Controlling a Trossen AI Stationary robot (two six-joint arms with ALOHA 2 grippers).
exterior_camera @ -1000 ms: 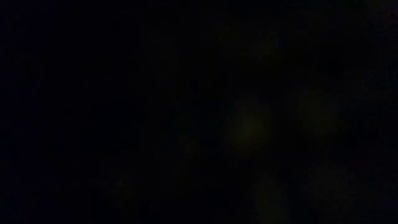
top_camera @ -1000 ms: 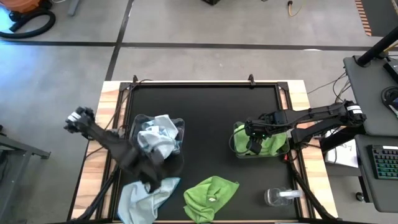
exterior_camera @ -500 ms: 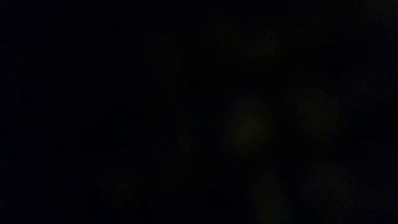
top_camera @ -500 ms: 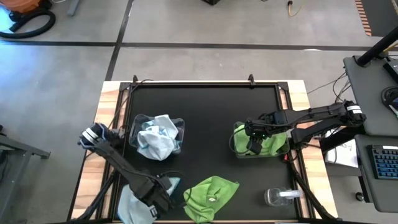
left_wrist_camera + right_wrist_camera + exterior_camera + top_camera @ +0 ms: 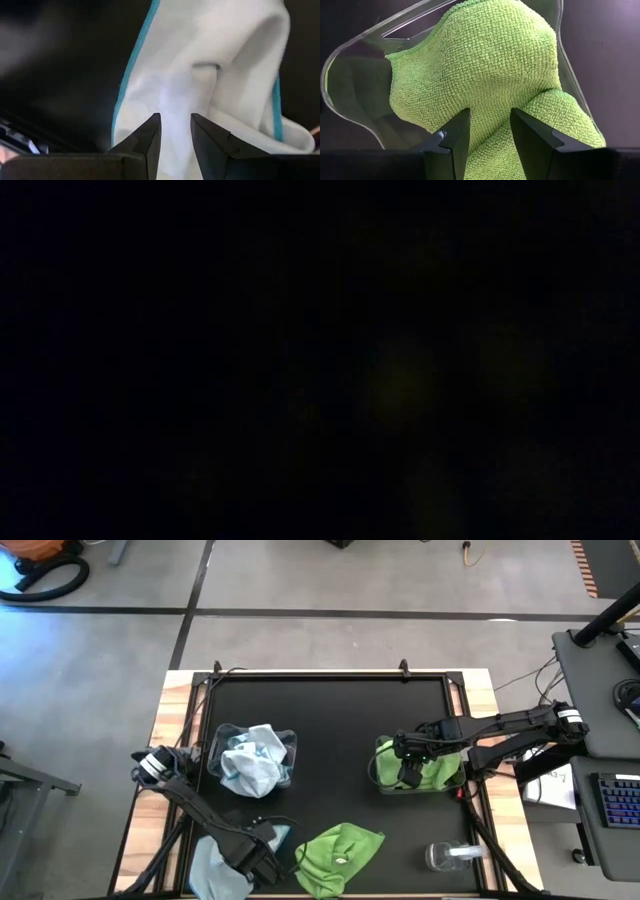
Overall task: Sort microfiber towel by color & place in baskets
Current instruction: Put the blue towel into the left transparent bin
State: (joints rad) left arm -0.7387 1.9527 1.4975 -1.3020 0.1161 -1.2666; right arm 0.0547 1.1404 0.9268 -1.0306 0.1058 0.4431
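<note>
A pale blue towel [image 5: 212,870] with a teal hem lies bunched on the table by the near edge. My left gripper [image 5: 262,843] is low over its right part. In the left wrist view the gripper [image 5: 175,120] is open, with a narrow gap, and the towel [image 5: 210,60] lies right behind its fingertips. Another pale blue towel [image 5: 250,760] fills the left basket [image 5: 215,737]. My right gripper [image 5: 408,775] hovers open [image 5: 490,112] over a lime green towel [image 5: 485,55] that lies in the right basket [image 5: 355,85]. A second green towel [image 5: 338,850] rests crumpled on the table. My left gripper comes at the pale blue towel from above, slanting toward the near edge, with its fingertips [image 5: 150,127] over a raised fold [image 5: 175,95]. I cannot tell whether they touch the cloth. The towel lies on the table.
A small clear round container [image 5: 450,856] with a white part stands near the table's near right corner. The black mat's middle and far part [image 5: 330,710] are bare. The low view is fully dark.
My left gripper has shifted slightly toward the near edge and dropped lower over the loose pale blue towel's right part. The towels and baskets have stayed put.
</note>
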